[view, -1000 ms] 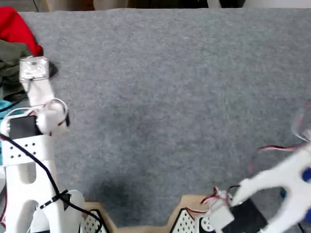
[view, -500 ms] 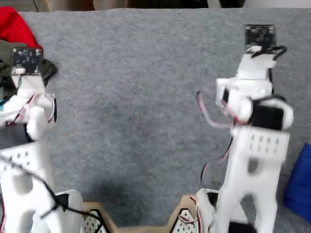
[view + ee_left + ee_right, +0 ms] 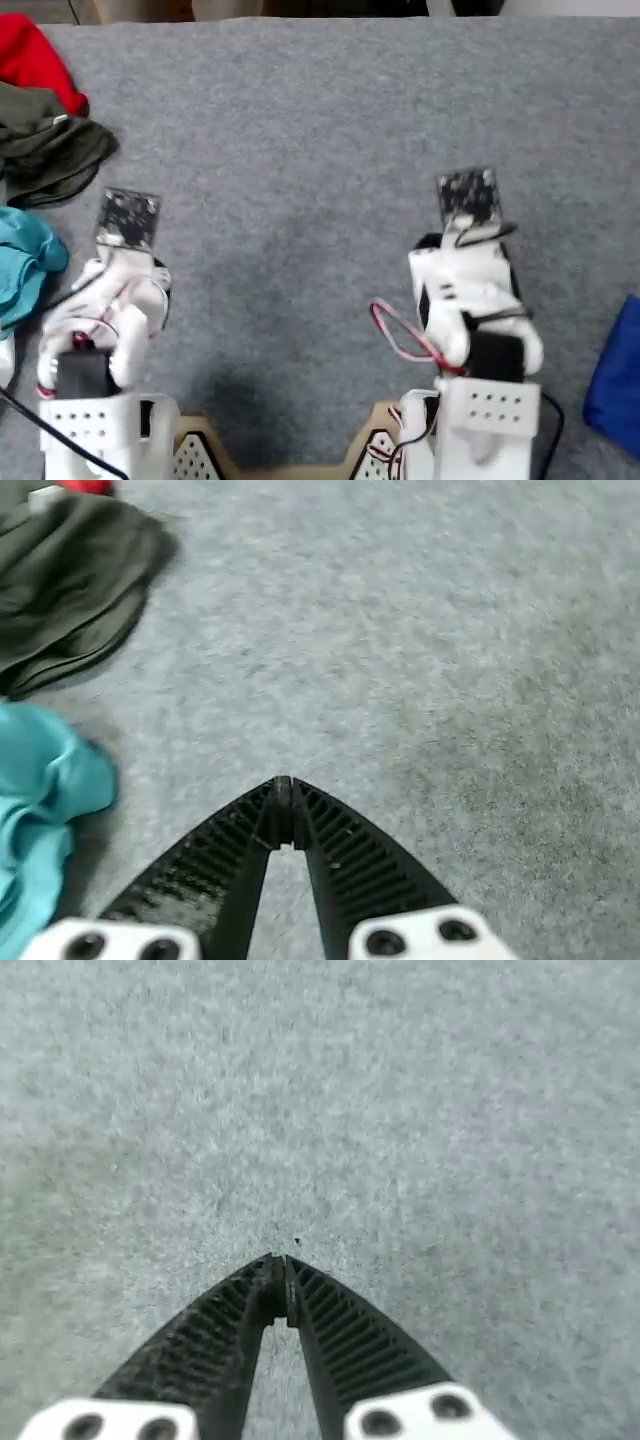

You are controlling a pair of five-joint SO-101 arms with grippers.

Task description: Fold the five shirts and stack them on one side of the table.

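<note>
Judged as pick-up stage, nothing grasped: with left gripper (image 3: pixel 282 815) and right gripper (image 3: pixel 280 1290) both clenched empty over the grey table (image 3: pixel 300 150), open jaws and fetch the nearby teal shirt (image 3: pixel 25 265).

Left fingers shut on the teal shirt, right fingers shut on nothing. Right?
Not quite. The left gripper is shut on nothing too: the left wrist view shows the teal shirt lying on the table apart from it. The right gripper is shut on nothing, as you said.
</note>
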